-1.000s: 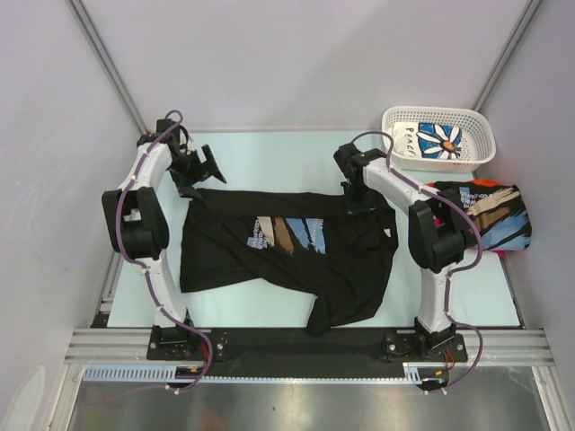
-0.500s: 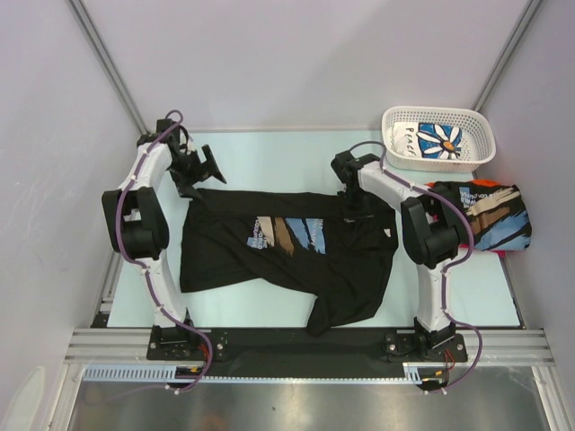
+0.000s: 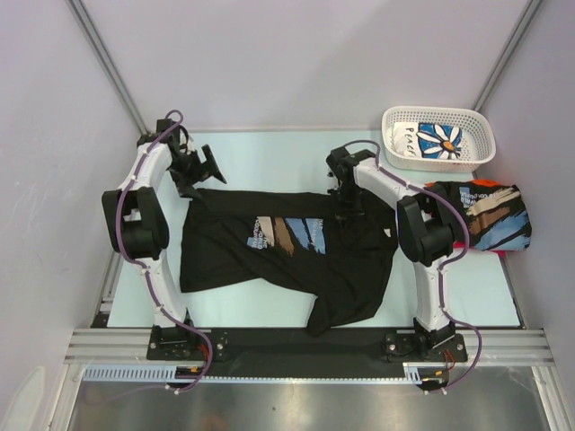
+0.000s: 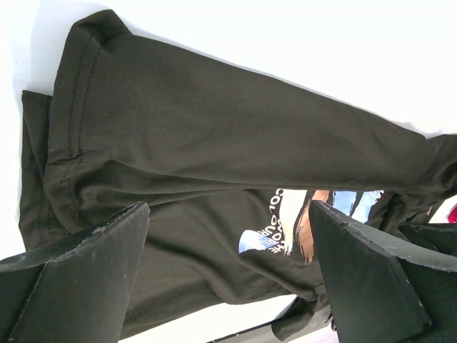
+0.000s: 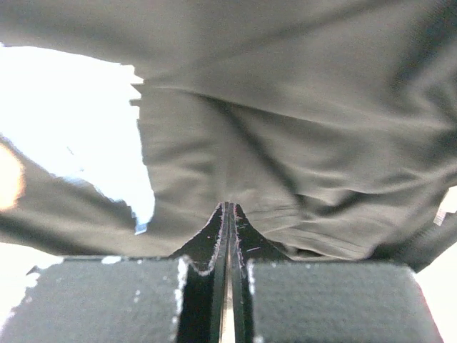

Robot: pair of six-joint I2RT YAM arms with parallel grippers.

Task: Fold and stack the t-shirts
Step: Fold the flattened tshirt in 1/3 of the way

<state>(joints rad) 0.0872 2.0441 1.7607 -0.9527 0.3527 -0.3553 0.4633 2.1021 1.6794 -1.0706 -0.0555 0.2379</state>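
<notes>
right pincer [image 3: 345,203] has slid left along the far edge of the black shirt [image 3: 278,251]; its tips are pressed together, with none of that cloth between them. left pincer [image 4: 228,275] hangs spread wide over the shirt's hem corner, holding nothing. the shirt lies rumpled mid-desk [image 3: 269,153], only its far side folded over. off to the right a folded printed shirt [image 3: 490,215] starts the stack; a daisy shirt [image 3: 438,139] waits in the basket [image 3: 440,110]. mostly undone, i judge.
</notes>
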